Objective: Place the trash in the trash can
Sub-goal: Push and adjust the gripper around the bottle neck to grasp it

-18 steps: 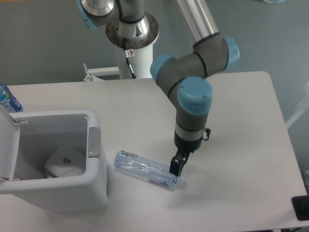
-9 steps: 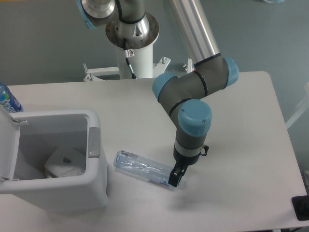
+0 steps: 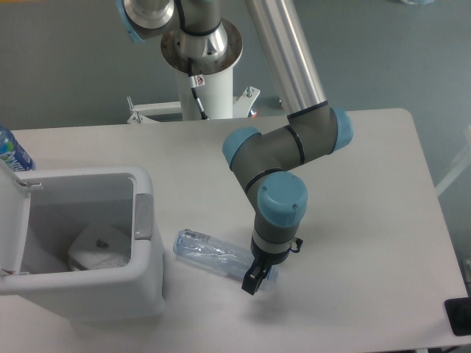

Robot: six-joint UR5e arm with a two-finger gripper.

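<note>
Clear crushed bottle [image 3: 213,255] lying flat on table [image 3: 353,220], just right of open white bin [image 3: 140,294]. Gripper [image 3: 252,280] down at its cap end; opening and hold not clear. White wrapper [image 3: 99,246] inside bin.

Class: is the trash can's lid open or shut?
Open. The trash can shows its inside, with white trash lying at the bottom; the lid is flipped to the left.
</note>
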